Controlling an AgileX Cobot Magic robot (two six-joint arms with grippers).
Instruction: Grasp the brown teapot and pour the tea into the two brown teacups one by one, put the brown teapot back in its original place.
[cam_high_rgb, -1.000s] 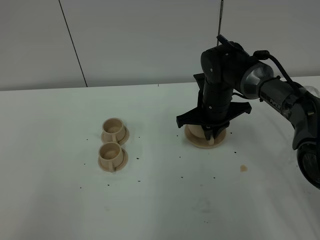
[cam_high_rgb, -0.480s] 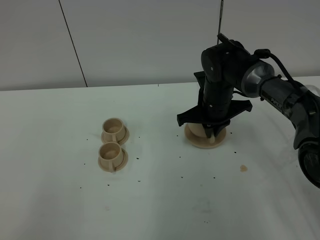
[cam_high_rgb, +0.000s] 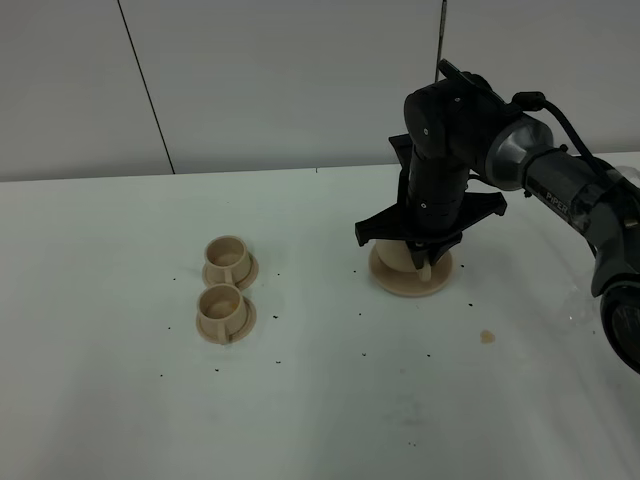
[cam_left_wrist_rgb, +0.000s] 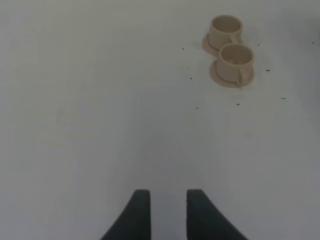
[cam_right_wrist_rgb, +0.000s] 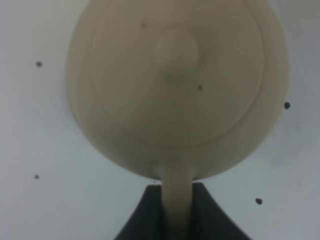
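- Brown teapot (cam_right_wrist_rgb: 175, 75) is at 3 o'clock from the 2 teacups in the high view, directly over its round saucer (cam_high_rgb: 408, 287).
- Right gripper (cam_right_wrist_rgb: 177, 210) comes down from above and pinches the pot's loop handle (cam_right_wrist_rgb: 176, 197) between its jaws.
- Left gripper (cam_left_wrist_rgb: 168, 212) has its jaws slightly parted with nothing between them, above bare surface (cam_high_rgb: 330, 400).
- The step in hand looks like the lift-off. The pot should rise straight up until its base clears the saucer, staying level so the lid stays seated.
- A pinch on a thin handle may let the pot swing, so a slow carry toward 9 o'clock suits. It would reach the far teacup (cam_high_rgb: 229, 262) and the near teacup (cam_high_rgb: 224, 312).
- Compared with 1 second ago, the right gripper sits a little higher and more of the saucer rim shows beneath the pot. Both cups are unmoved.
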